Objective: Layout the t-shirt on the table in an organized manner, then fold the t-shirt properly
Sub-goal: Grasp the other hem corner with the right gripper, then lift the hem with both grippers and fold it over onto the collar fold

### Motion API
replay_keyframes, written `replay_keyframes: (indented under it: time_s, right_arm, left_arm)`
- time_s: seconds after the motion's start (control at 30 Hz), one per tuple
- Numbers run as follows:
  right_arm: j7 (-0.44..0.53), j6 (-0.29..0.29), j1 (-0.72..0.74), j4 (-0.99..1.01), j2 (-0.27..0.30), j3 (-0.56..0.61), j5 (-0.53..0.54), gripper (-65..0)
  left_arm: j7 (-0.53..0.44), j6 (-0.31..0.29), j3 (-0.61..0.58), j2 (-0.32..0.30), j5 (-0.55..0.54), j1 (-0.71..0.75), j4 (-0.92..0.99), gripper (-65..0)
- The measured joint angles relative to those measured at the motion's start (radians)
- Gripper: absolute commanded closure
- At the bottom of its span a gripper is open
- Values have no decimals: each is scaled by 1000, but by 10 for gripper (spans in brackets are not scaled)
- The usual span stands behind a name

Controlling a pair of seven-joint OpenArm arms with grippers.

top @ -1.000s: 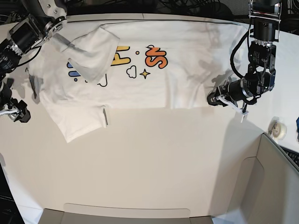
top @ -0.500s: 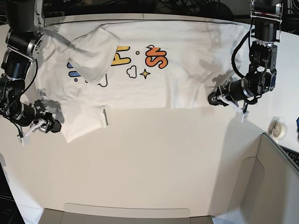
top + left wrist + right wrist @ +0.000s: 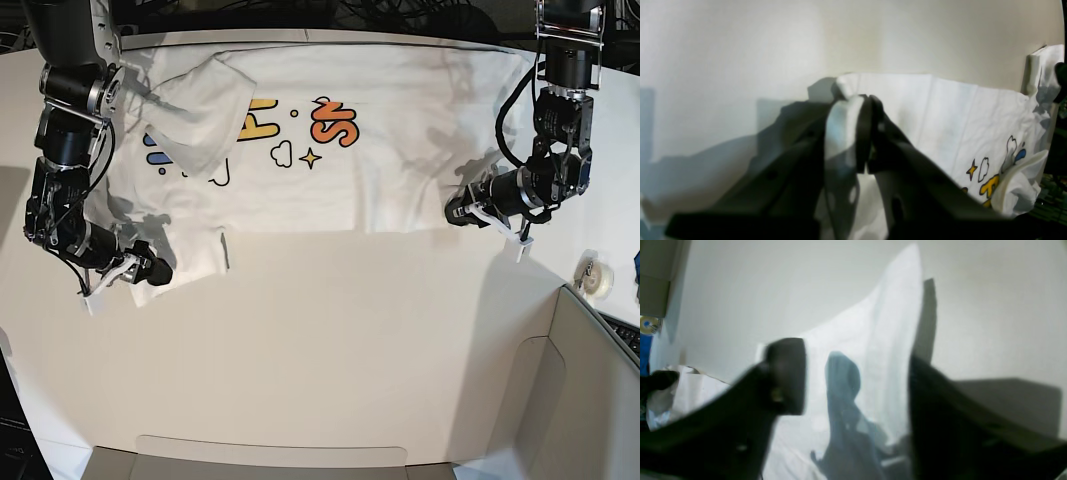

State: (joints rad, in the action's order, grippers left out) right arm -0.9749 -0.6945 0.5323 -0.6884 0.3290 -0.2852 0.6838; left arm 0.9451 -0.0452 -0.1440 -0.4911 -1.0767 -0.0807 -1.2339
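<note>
The white t-shirt (image 3: 400, 150) with its cartoon print lies spread across the far part of the table (image 3: 330, 350), one sleeve folded over the print at the upper left. My left gripper (image 3: 452, 213) is at the shirt's near right corner. In the left wrist view it (image 3: 868, 100) is shut on a pinch of the t-shirt (image 3: 957, 113). My right gripper (image 3: 158, 272) is low at the shirt's near left corner. In the blurred right wrist view it (image 3: 857, 373) stands open, with the t-shirt corner (image 3: 880, 323) lying between the jaws.
A tape roll (image 3: 598, 277) sits by the right edge, with something blue (image 3: 636, 262) beside it. A grey-beige box panel (image 3: 590, 400) fills the lower right corner. Another flat panel (image 3: 270, 455) runs along the near edge.
My right arm swung from the left edge down to the shirt's near left corner, and its jaws have come closer together. The left arm and the shirt stayed put.
</note>
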Motion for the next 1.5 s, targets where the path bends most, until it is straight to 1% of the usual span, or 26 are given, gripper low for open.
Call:
replay_keyframes:
  time_s: [0.1, 0.13, 0.17, 0.27, 0.33, 0.4, 0.43, 0.57, 0.6, 0.67, 0.8, 0.87, 0.9, 0.93, 1.0, 1.07, 1.13, 1.23, 1.3, 1.37, 1.43, 1.5]
  right_arm:
    - [-12, 0, -6, 5, 0, -2, 0, -47]
    - [-13, 0, -6, 6, 3, -1, -5, -16]
    - [-23, 0, -6, 6, 4, -1, -4, 0]
    - [-24, 0, -6, 6, 5, -2, -4, 0]
    - [-39, -2, -12, -28, 3, -1, -12, 0]
    - [-69, -3, -24, -89, 1, 1, -43, 0]
    - [-81, -3, -27, -114, 1, 2, -57, 0]
    - [-111, -1, -87, -257, 2, 6, -90, 0]
    - [-119, 2, -108, -306, 2, 7, -103, 0]
    - [-122, 2, -142, -391, 2, 7, -103, 0]
    - [-120, 3, -208, -582, 3, 10, -92, 0]
    - [-114, 3, -243, -672, 3, 8, -86, 0]
    - [-117, 3, -261, -718, 3, 7, -96, 0]
    - [-121, 3, -272, -751, 3, 7, -100, 0]
    - [-122, 3, -299, -828, 3, 7, -101, 0]
    - [-120, 3, -329, -908, 11, 9, -98, 0]
    - [-113, 3, -366, -976, 32, 10, -83, 0]
    - [-117, 3, -429, -1063, 45, 1, -94, 0]
    - [-119, 3, -484, -1118, 50, -28, -77, 0]
    - [-118, 3, -532, -1163, 53, -75, -82, 0]
    - [-119, 3, -577, -1196, 57, -115, -82, 0]
    - [-117, 3, -632, -1226, 59, -152, -57, 0]
  left_arm:
    - [-2, 0, 0, 0, 0, 0, 0, -27]
    - [-4, 0, 0, 0, 0, 0, 0, -27]
    - [-8, 0, 0, 0, -1, 2, 0, -25]
    - [-37, 0, 1, 0, 2, 6, -2, 0]
    - [-33, 1, 44, 3, 16, 14, -18, 0]
    - [-27, 24, 97, 8, 45, 21, -49, 0]
    - [-26, 26, 115, 8, 51, 24, -64, 0]
    - [18, 43, 160, 0, 85, 57, -136, 0]
    - [42, 45, 179, 2, 88, 66, -157, 0]
    - [74, 42, 208, 2, 85, 76, -191, 0]
    - [106, 42, 243, 0, 84, 106, -257, 0]
    - [106, 3, 243, 0, 95, 124, -292, 0]
    - [105, -33, 243, 0, 96, 137, -315, 0]
    - [106, -55, 243, 0, 91, 143, -335, 0]
    - [106, -80, 243, 0, 95, 162, -378, 0]
    - [105, -83, 243, 0, 91, 181, -415, 0]
    - [110, -85, 248, -19, 90, 214, -456, 0]
    - [111, -83, 313, -24, 99, 279, -529, 0]
    - [109, -85, 353, -24, 96, 317, -575, 0]
    - [108, -86, 386, -25, 90, 354, -611, 0]
    - [106, -87, 406, -25, 87, 387, -632, 0]
    - [109, -90, 411, -24, 86, 422, -644, 0]
